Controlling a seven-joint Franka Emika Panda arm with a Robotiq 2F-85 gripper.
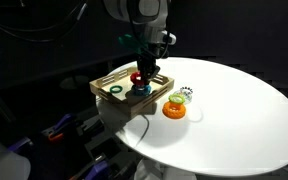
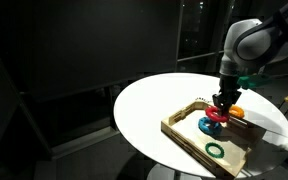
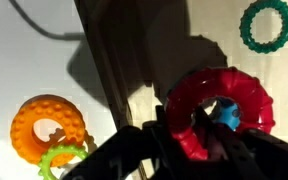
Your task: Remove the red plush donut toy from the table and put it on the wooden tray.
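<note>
The hand (image 1: pixel 144 76) grips the red plush donut toy (image 3: pixel 219 110) over the wooden tray (image 3: pixel 214 40), lower right; seemingly only release remains.

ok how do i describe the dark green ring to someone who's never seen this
Start at the round white table, then the square wooden tray at its edge. The dark green ring lies flat on the tray floor, alone near one corner; it is thinner than the red plush donut toy, which sits over a blue ring.

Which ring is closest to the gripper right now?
The red plush donut toy, over the blue ring inside the wooden tray; the orange ring lies outside.
</note>
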